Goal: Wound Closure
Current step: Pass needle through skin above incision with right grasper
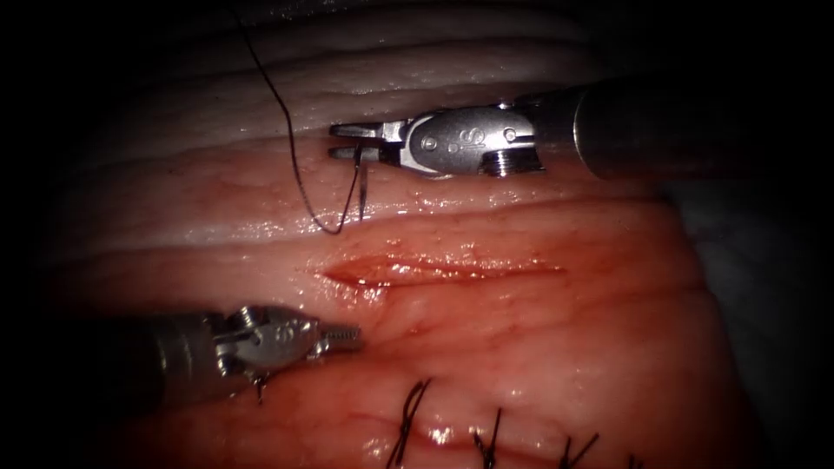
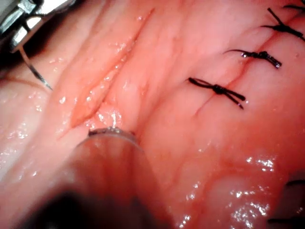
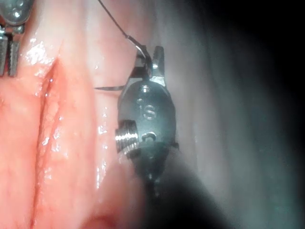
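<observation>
Tissue (image 1: 539, 347) is marked by an unstitched cut (image 1: 434, 267) beside finished stitches (image 1: 413, 415), while the needle (image 1: 360, 187) is pinched above it by the right tool (image 1: 354, 141), left tool (image 1: 346, 336) fingers pressed together, empty.

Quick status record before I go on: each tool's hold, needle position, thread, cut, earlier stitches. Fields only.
right tool: above the cut, jaws gripping the needle near its upper end
needle: hangs down from the right tool, tip just above the tissue, not in it
thread: runs from the needle up and left across the pale tissue
left tool: below the cut's left end, jaws shut, holding nothing
cut: open, no stitch across it
tissue: wet, glistening
finished stitches: row of dark knots below the cut
</observation>
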### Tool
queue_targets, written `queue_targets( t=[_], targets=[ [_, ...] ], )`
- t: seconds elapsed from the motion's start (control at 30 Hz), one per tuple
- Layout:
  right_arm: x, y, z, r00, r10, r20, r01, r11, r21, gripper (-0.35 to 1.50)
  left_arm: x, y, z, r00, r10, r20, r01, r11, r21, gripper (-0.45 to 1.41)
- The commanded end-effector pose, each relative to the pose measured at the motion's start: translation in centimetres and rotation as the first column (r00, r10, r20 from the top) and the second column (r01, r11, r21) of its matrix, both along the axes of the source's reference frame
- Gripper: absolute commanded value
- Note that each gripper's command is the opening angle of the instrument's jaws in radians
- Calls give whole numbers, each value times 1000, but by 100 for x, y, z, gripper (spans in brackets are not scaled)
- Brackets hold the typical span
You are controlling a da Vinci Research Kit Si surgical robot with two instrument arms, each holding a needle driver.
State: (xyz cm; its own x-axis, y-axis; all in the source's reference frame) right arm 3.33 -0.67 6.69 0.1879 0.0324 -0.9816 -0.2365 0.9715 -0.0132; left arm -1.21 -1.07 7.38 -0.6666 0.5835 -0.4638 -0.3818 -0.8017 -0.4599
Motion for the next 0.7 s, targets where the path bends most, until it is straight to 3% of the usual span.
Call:
queue_targets(
  t=[0.03, 0.7],
  targets=[
    [9, 2, 6, 1000, -6, 5, 6, 1000, -18, -35, -5, -1, 5, 1000, 2, 0, -2, 1000, 2, -15],
    [17, -16, 25, 997, -67, 50, 72, 991, -116, -35, -2, 1, -8, 1000, -8, 10, 8, 1000, 6, -15]
  ],
)
